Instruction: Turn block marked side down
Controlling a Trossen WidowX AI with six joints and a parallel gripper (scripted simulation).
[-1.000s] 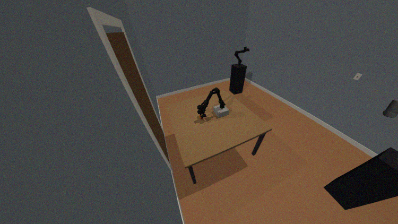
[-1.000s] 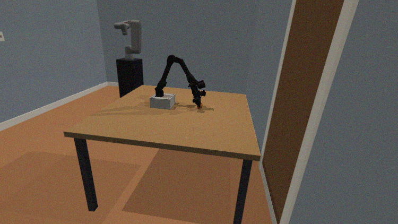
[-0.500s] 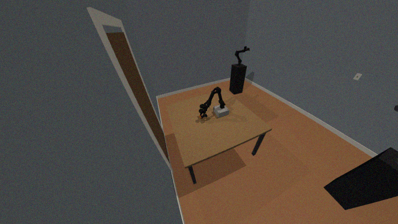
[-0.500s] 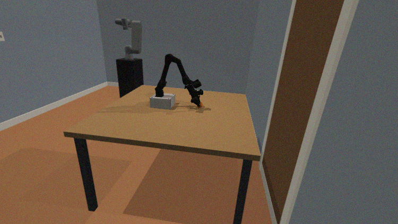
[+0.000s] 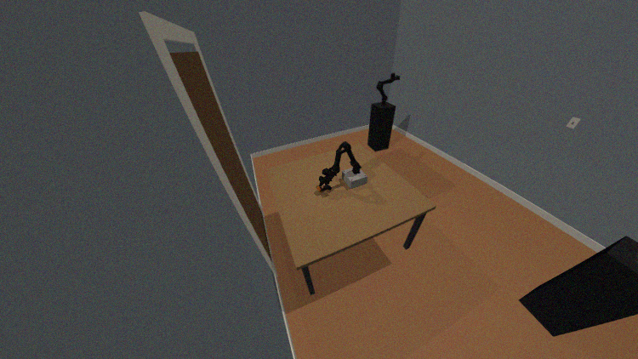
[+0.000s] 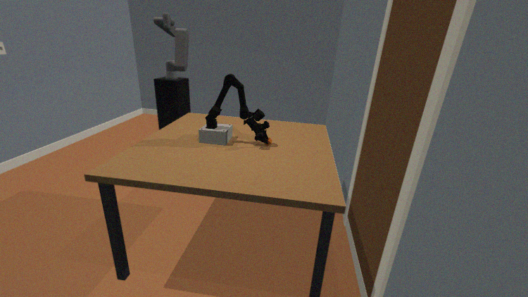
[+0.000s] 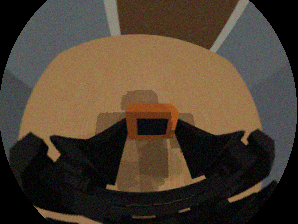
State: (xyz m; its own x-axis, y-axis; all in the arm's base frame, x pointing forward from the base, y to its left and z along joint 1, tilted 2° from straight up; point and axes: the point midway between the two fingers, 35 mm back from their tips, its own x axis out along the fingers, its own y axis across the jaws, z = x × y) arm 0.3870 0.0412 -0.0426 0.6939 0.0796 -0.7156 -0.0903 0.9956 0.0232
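A small orange block [image 5: 319, 189] [image 6: 269, 140] [image 7: 150, 108] has a dark rectangular mark [image 7: 152, 127] on the side that faces the wrist camera. My gripper [image 5: 321, 187] [image 6: 267, 142] [image 7: 151, 120] is shut on the block, one finger at its left and one at its right in the wrist view. The gripper leans at a slant, and the block is tilted with it. The block appears slightly above the wooden table [image 5: 348, 223] [image 6: 236, 169] [image 7: 150, 60], with shadows below it. The block's far side is hidden.
A light grey box [image 5: 356, 180] [image 6: 212, 136] under the arm's base stands on the table beside the gripper. Beyond the table, a black pedestal [image 5: 380, 127] [image 6: 172, 101] carries another arm. A brown door [image 5: 213, 120] [image 6: 410, 92] [image 7: 175, 20] stands beside the table.
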